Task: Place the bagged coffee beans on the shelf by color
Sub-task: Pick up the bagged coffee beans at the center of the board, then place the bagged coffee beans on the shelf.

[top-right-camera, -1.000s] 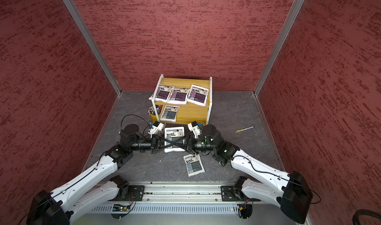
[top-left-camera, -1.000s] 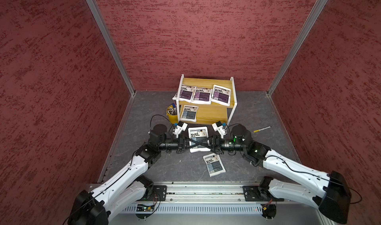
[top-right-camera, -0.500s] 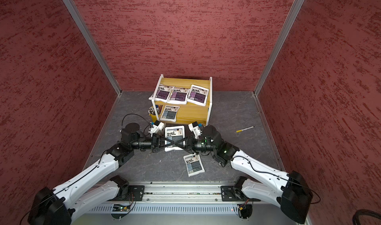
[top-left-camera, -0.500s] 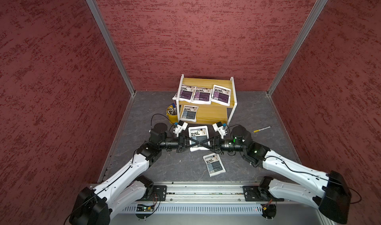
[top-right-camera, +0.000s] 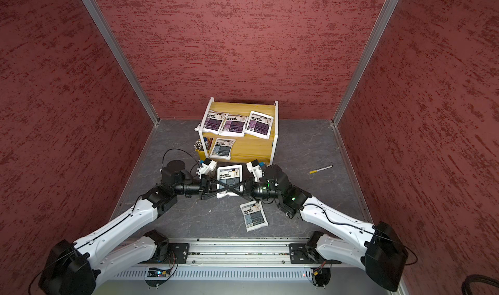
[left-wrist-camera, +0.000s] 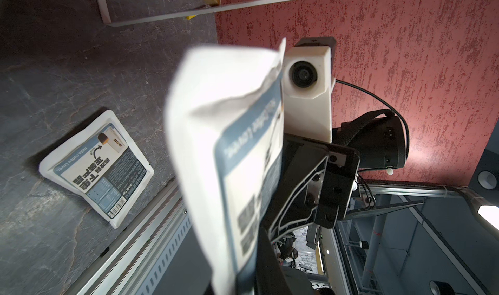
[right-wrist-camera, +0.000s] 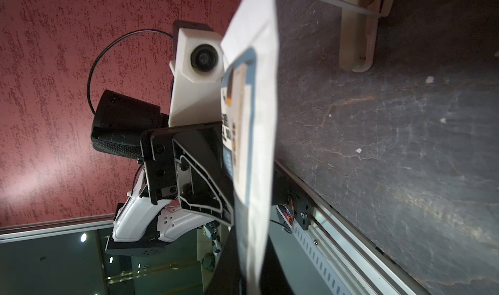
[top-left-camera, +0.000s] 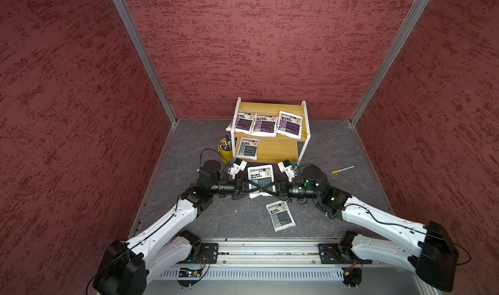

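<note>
A grey-blue bag of coffee beans (top-left-camera: 259,173) hangs level above the table in front of the shelf (top-left-camera: 280,147). My left gripper (top-left-camera: 258,188) (top-left-camera: 255,191) is shut on it from the left, and my right gripper is shut on it from the right. Their fingers cross over its near half. Both wrist views show the bag (left-wrist-camera: 229,145) (right-wrist-camera: 256,145) pinched between the jaws. Three purple bags (top-left-camera: 244,122) (top-left-camera: 264,124) (top-left-camera: 289,124) lie on the top board. One grey-blue bag (top-left-camera: 247,148) lies on the lower board, and another (top-left-camera: 280,215) lies flat on the table.
A yellow pen bucket (top-left-camera: 225,151) stands against the shelf's left leg. A pen (top-left-camera: 343,169) lies on the table to the right. A pale oblong case (right-wrist-camera: 359,37) lies by a shelf leg. The metal rail (top-left-camera: 270,253) runs along the front edge.
My right gripper has shut on the bag that the left gripper was holding. Both arms and the bag have edged slightly toward the shelf.
</note>
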`<state>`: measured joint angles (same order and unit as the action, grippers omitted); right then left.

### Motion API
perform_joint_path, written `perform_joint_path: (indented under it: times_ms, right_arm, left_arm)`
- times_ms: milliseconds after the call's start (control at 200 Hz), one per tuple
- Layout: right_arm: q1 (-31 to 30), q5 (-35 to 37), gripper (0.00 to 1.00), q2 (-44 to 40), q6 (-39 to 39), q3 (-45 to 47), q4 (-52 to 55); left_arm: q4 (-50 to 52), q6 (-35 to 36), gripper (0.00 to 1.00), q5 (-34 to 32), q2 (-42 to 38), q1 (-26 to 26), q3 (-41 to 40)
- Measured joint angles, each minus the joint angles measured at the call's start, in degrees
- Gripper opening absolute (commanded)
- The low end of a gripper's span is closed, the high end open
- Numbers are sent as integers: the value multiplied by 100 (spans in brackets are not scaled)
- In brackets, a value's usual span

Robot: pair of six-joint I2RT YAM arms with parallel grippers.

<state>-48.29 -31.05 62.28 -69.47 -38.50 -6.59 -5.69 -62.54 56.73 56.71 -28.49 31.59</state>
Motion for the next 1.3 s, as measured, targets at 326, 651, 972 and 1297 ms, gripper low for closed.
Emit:
perform_joint_path:
  times_ms: [326, 651, 972, 1297]
  right_arm:
    - [0, 24, 3, 0, 72, -11, 2]
    - [0, 254, 2, -59, 92, -13, 81]
    - [-4, 1274, 3, -328, 90, -166, 435]
    - [-4, 2435, 5, 146, 116, -1150, 1095]
  left_arm:
    - [-35, -11, 34, 22, 39, 15, 15]
    - [229, 138, 100, 20, 13, 28, 68]
    - [1679, 691, 100, -37, -1029, 876, 289]
    - [3040, 1130, 100, -83, -1853, 1683, 306]
